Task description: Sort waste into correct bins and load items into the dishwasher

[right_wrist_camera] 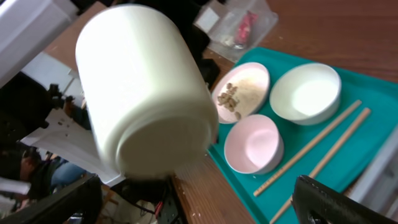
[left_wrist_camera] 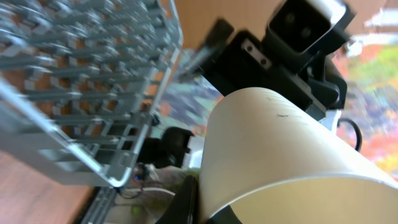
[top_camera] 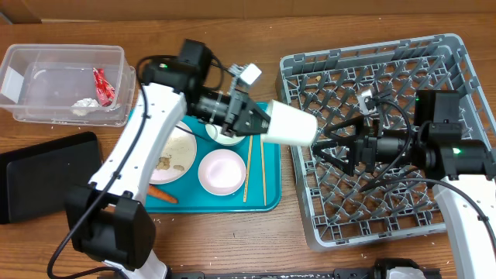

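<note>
The left gripper (top_camera: 262,124) is holding the cup (top_camera: 290,125) sideways. The right gripper (top_camera: 322,146) is gaping open. Letting go too soon could drop the cup.

Overhead camera: fixed and looking straight down, far enough back to take in the whole brown wooden tabletop (top_camera: 232,240), from the clear rectangular plastic tub (top_camera: 62,48) at the left to the square grey plastic dish rack (top_camera: 310,232) at the right.

Left wrist camera: very near, aimed along the small white cup (left_wrist_camera: 280,149), with the rack's wall tilted at its left.

Right wrist camera: faced the opposite way. The cup's base was close and blurred, with the teal plastic serving tray (right_wrist_camera: 373,124) and the tub beyond it.

All three views shared the cup.
</note>
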Motion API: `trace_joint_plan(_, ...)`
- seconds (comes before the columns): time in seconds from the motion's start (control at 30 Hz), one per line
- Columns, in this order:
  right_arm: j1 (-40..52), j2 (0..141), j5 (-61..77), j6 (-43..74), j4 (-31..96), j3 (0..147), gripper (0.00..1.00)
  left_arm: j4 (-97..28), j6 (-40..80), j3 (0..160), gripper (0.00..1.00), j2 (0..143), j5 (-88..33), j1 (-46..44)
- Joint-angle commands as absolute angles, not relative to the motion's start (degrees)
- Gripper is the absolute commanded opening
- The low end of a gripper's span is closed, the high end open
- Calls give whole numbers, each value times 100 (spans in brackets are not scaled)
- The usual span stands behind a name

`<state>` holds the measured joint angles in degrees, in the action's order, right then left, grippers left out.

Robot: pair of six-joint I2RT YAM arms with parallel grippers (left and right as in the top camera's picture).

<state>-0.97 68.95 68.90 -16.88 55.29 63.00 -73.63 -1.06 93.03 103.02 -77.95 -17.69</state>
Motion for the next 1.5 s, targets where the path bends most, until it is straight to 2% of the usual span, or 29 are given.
trace_joint_plan(0.0, 16, 6890, 7218, -1841, 5374, 6429, 100, -7341, -301, 9373, 4, 10377, -8191, -1979)
trace_joint_plan(0.2, 134, 6890, 7559, -1844, 5081, 6429, 99, -7332, -301, 9373, 4, 10377, -8189, -2180)
trace_joint_plan(0.4, 217, 6890, 7964, -1844, 5000, 6429, 90, -7220, -276, 9373, 4, 10377, -8189, -2180)
trace_joint_plan(0.53, 257, 6890, 7964, -1841, 4976, 6429, 78, -7148, -213, 9373, 4, 10377, -8189, -2180)
trace_joint_plan(0.8, 257, 6890, 7959, -1844, 4965, 6429, 68, -7148, -213, 9373, 4, 10377, -8189, -2180)
trace_joint_plan(0.9, 257, 6890, 7957, -1844, 4932, 6429, 61, -7150, -213, 9373, 4, 10377, -8189, -2180)
trace_joint_plan(1.13, 257, 6890, 7889, -1841, 4923, 6429, 55, -7153, -213, 9373, 4, 10377, -7933, -2180)
trace_joint_plan(1.2, 257, 6890, 7675, -1796, 4934, 6429, 52, -7166, -213, 9373, 11, 10377, -7754, -2180)
trace_joint_plan(1.27, 255, 6890, 7301, -1614, 4932, 6429, 52, -7264, -215, 9376, 25, 10377, -7356, -2178)
trace_joint_plan(1.3, 255, 6890, 6971, -1461, 4932, 6429, 52, -7338, -213, 9376, 28, 10374, -6978, -2169)
trace_joint_plan(1.47, 250, 6884, 4759, -464, 4974, 6449, 50, -7450, 353, 9382, 30, 10280, -4816, -2021)
